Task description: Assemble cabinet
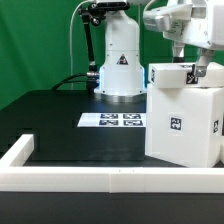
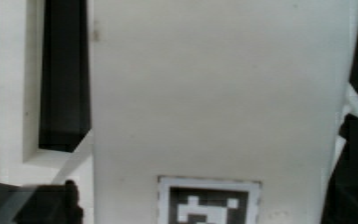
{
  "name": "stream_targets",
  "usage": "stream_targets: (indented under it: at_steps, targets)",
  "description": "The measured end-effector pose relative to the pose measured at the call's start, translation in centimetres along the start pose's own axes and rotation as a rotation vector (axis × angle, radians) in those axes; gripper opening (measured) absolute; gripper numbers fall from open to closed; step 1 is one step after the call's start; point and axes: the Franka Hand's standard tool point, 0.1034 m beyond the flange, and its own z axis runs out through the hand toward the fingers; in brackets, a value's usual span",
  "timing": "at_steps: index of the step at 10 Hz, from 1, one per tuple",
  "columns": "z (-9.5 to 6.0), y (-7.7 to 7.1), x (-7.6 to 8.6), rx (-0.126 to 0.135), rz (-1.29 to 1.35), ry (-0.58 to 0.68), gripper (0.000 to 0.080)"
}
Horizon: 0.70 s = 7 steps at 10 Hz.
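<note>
The white cabinet body stands upright on the black table at the exterior view's right, with tags on its front and side. My gripper is down at its top edge, fingers on either side of a smaller white cabinet panel that sits on top of the body. In the wrist view this white panel fills the picture, with a tag between my fingers. My gripper is closing on the panel, with a dark fingertip against its edge. A dark slot shows beside the panel.
The marker board lies flat on the table at the middle. The arm's white base stands behind it. A long low white border wall runs along the front and turns up at the exterior view's left. Green backdrop behind.
</note>
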Motion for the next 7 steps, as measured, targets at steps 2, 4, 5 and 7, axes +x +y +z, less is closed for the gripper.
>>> stream_targets:
  at_steps: [2,4,5,7]
  targets:
    - [0.01,-0.01,-0.05,0.000,0.046,0.000,0.0552]
    - [0.02,-0.01,-0.09,0.001,0.103,0.001,0.0552]
    - [0.05,-0.02,-0.10,0.002,0.268,0.003,0.0553]
    - [0.12,-0.03,-0.29,0.003,0.447,0.001,0.0553]
